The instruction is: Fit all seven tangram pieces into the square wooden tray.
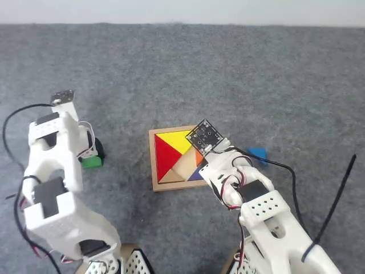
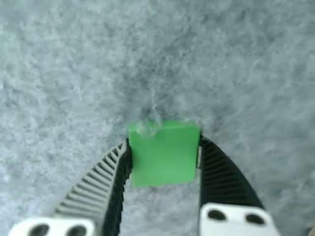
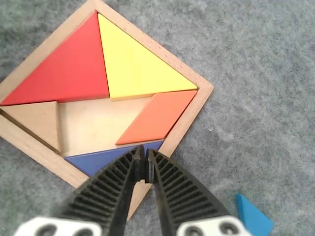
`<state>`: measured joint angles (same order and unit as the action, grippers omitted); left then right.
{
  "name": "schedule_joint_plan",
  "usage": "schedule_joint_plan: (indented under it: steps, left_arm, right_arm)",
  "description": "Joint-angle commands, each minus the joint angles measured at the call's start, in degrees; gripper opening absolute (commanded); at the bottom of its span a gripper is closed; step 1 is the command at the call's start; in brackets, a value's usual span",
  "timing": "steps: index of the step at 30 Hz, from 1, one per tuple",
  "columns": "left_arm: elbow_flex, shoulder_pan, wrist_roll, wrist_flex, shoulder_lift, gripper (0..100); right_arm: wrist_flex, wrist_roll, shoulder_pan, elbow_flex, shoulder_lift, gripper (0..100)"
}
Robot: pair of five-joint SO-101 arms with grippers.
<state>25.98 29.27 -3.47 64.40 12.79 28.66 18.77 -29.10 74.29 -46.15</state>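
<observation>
The square wooden tray (image 3: 202,96) holds a red triangle (image 3: 64,69), a yellow triangle (image 3: 135,64), an orange parallelogram (image 3: 155,118), a wood-coloured triangle (image 3: 37,120) and a dark blue triangle (image 3: 96,162). My right gripper (image 3: 143,158) is shut with nothing in it, its tips down at the dark blue triangle by the tray's rim. A green square (image 2: 163,152) sits on the carpet left of the tray (image 1: 154,171), with my left gripper (image 2: 163,147) part open around it. A light blue piece (image 1: 258,154) lies on the carpet to the right of the tray.
Grey carpet (image 1: 171,68) covers the whole table. Bare wood (image 3: 93,123) shows in the middle of the tray between the pieces. Black cables (image 1: 336,194) trail from the right arm.
</observation>
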Motion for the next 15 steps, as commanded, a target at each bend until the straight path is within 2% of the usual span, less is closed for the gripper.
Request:
schedule_joint_plan:
  steps: [1,11,15]
  left_arm:
    - [-0.1,-0.9,-2.5,0.7,-1.8,15]
    - [14.8,-3.5,-3.6,-8.9,-20.0,15]
    - [19.6,-6.5,-3.6,-11.3,-24.8,15]
  right_arm:
    - [-1.3,0.0,0.1,-1.1,0.5,1.0]
    - [-1.3,0.0,0.1,-1.1,0.2,1.0]
    - [-1.2,0.0,0.1,-1.1,0.0,1.1]
